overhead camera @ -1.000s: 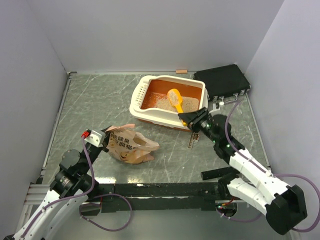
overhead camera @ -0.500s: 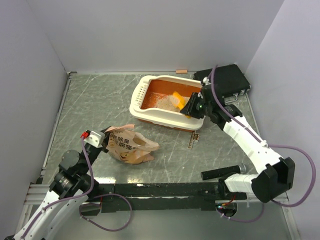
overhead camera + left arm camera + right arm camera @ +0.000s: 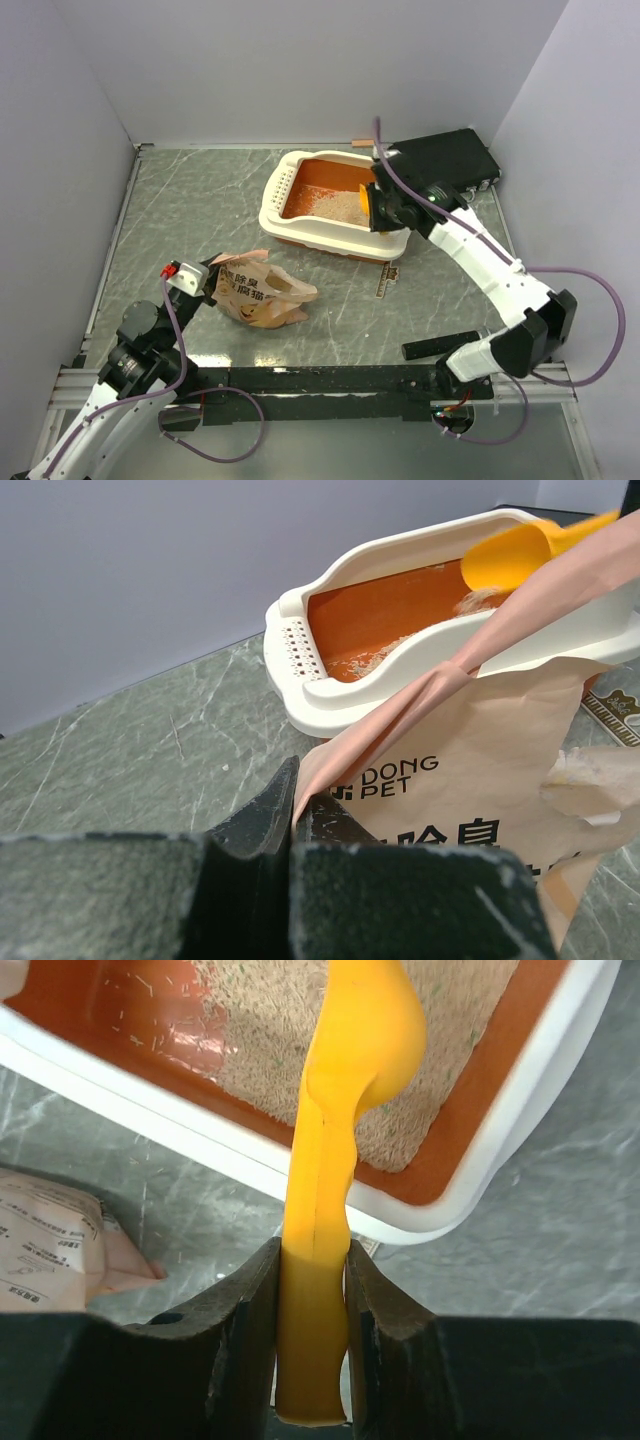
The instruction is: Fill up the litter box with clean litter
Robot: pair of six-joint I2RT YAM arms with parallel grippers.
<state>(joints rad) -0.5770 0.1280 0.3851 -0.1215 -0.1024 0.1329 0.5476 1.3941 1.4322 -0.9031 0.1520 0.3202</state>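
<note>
Now the litter box (image 3: 318,236) sits near the middle of the bench's far edge. The clean litter (image 3: 335,205) covers only a patch of its orange floor, with bare plastic showing around it. Over the box's right end the orange-yellow scoop (image 3: 366,203) is turned on its edge, bowl above the litter, and the right jaws are closed narrowly on its handle. A second ago that scoop lay flatter over the middle of the box, with the right arm (image 3: 480,260) reaching in from the right side. Since then the arm has shifted a little to the right and rolled the scoop over. I take that as a scoopful being tipped out, so the filling is underway but far from done. Toward the near left corner the paper bag (image 3: 262,290) lies slumped, close in front of the box, with the left jaws pinched fully together on a fold of its mouth. A black case (image 3: 445,160) lies just right of the box, at the far edge.
</note>
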